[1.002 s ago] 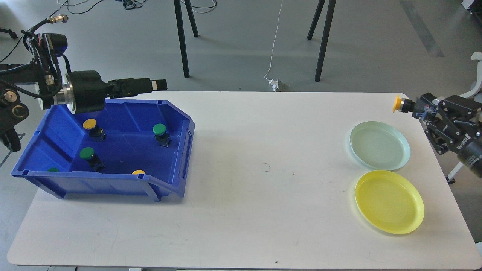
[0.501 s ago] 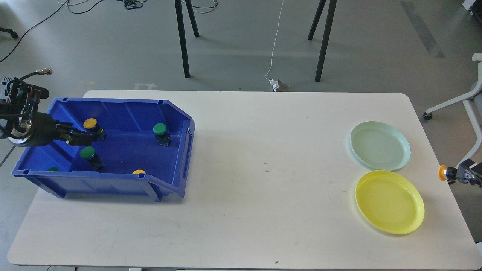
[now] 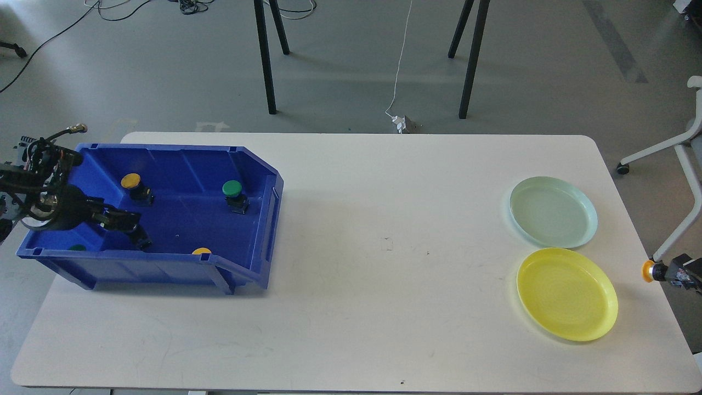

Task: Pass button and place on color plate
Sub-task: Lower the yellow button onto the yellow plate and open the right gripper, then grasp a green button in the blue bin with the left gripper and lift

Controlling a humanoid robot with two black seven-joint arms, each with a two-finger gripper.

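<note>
Head view — right claw (image 3: 664, 271) grips orange button (image 3: 648, 271) beside yellow plate (image 3: 567, 293).

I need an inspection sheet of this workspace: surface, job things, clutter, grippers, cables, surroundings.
Surface: white table, faint scuffs.
Job's things: blue bin at left holding yellow button, green button and others partly hidden; pale green plate and yellow plate at right, both bare.
Clutter: nothing seen.
Grippers: left gripper inside the bin, jaws unclear; right gripper beside the table's right edge, shut on orange button.
Cables: white cable and dark cables on the floor.
Surroundings: black stand legs, white chair base.
</note>
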